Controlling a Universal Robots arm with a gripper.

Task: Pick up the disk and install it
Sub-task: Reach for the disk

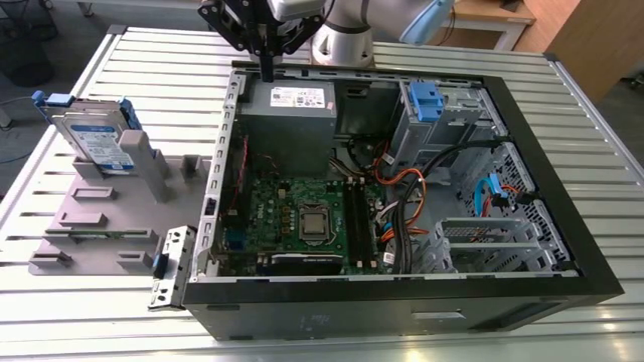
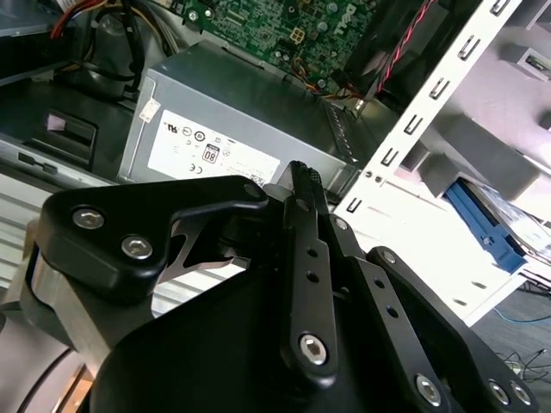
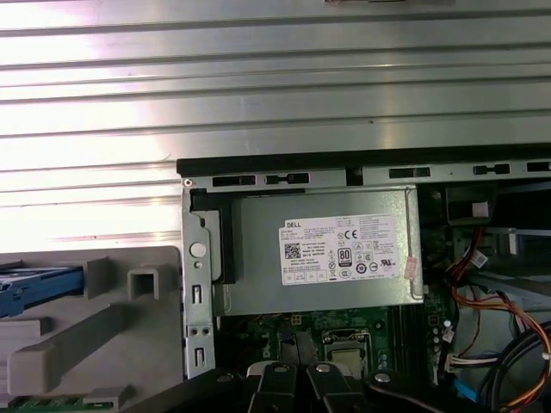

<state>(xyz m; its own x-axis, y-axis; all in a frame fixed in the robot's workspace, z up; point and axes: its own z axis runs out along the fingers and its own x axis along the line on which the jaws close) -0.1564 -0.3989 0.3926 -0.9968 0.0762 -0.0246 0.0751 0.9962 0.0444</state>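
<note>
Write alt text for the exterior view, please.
An open computer case lies on a slatted metal table, with the shut end effector poised over its far edge, by the grey power supply. The disk stands on edge in a grey holder at the exterior view's left, outside the case.

Disk [image 1: 93, 139] silver, blue-framed; power supply [image 1: 289, 115] grey; motherboard [image 1: 292, 215] green; table [image 1: 81, 320] striped silver.

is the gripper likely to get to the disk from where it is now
Probably yes. The disk stands upright in the grey stand outside the computer case, with nothing above it. The gripper, shut, hangs over the power supply near the case's edge, so its way across looks free.
</note>
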